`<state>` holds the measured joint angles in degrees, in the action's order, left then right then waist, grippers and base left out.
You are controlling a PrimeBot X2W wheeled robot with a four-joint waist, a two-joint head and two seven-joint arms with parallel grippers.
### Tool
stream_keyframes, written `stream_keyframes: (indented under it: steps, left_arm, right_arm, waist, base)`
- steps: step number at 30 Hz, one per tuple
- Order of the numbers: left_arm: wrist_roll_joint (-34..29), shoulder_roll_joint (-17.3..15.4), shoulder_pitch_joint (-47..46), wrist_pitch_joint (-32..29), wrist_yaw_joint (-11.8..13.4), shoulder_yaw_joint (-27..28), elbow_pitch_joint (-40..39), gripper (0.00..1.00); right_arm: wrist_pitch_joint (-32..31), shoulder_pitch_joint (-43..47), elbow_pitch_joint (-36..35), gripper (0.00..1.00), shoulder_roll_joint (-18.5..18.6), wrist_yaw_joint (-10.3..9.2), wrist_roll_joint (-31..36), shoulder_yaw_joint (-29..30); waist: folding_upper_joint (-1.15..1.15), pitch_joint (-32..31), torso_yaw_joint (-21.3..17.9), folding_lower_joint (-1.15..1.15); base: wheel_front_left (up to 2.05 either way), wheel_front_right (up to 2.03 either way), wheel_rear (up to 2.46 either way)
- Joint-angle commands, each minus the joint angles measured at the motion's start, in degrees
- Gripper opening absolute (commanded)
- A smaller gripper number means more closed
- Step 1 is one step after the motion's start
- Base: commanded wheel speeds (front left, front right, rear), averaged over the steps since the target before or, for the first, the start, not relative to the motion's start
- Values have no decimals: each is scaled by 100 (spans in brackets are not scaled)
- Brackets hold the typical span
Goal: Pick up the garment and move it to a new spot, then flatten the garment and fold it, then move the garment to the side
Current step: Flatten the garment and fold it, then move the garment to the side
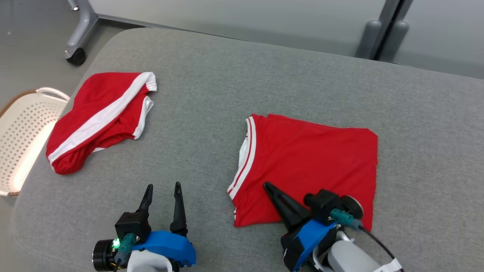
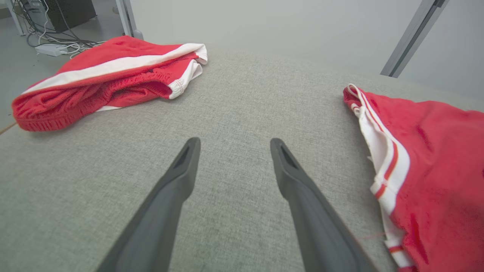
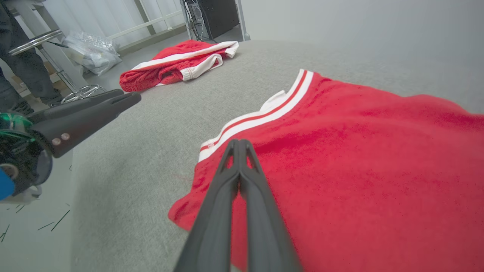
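The garment [image 1: 310, 162] is a red top with white and red trim, lying folded flat right of centre on the grey table [image 1: 211, 75]. Its trimmed edge [image 2: 382, 166] faces left. My right gripper [image 1: 267, 186] is shut, and its joined fingers slant over the garment's near left corner. In the right wrist view the tips [image 3: 239, 142] sit just over the red cloth [image 3: 359, 151] with nothing visibly pinched between them. Over bare table left of the garment, my left gripper [image 1: 163, 186] is open and holds nothing; its fingers [image 2: 181, 170] spread wide.
A second red garment with a white stripe [image 1: 102, 117] lies bunched at the table's far left. A white perforated basket [image 1: 22, 124] stands off the table's left edge. A wheeled frame leg [image 1: 77, 56] is behind. A person's dark trouser legs [image 3: 19, 68] show beside the table.
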<state>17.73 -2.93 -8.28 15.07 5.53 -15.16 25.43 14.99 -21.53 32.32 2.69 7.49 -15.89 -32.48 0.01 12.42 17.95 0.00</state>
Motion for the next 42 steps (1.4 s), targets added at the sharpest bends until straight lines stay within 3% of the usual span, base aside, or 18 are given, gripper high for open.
stream_keyframes:
  steps: [1, 2, 3, 4, 10, 15, 27, 42]
  left_arm:
    - [-27, 8, -59, 14, 18, 38, -30, 100]
    - [-43, 5, -63, 14, 27, 75, -38, 100]
    - [-62, 4, -66, 14, 32, 93, -35, 100]
    - [-80, 3, -66, 15, 33, 111, -41, 100]
    - [-278, 1, -45, 14, 22, 294, -13, 100]
    - [-458, 1, 93, 14, 27, 532, 21, 100]
    - [-726, 1, 483, 14, -77, 1021, 124, 100]
    - [-889, 5, 637, 14, -313, 946, 21, 100]
  right_arm:
    - [28, -6, -57, 33, 72, 1, -3, 143]
    - [29, 13, -134, 44, 74, 0, 9, 326]
    - [28, 56, -185, 88, 75, 1, 57, 537]
    - [27, 104, -239, 100, 67, 1, 132, 791]
    - [25, 410, -633, 100, 53, 1, 874, 2083]
    - [26, 679, -634, 100, 23, 1, 1145, 2621]
    - [26, 1205, -401, 100, 26, 1, 753, 3041]
    - [26, 1343, -302, 100, 27, 1, 577, 2888]
  waist:
    - [-1, -114, -166, 0]
    - [-1, -142, -261, 0]
    - [-1, -164, -346, 0]
    - [-1, -189, -442, 0]
    - [-1, -345, -972, 0]
    - [-1, -534, -1357, 0]
    - [-1, -1016, -1867, 0]
    - [-1, -1098, -1748, 0]
  base:
    - [0, 0, 0]
    - [0, 0, 0]
    - [0, 0, 0]
    - [0, 0, 0]
    - [0, 0, 0]
    - [0, 0, 0]
    - [0, 0, 0]
    - [0, 0, 0]
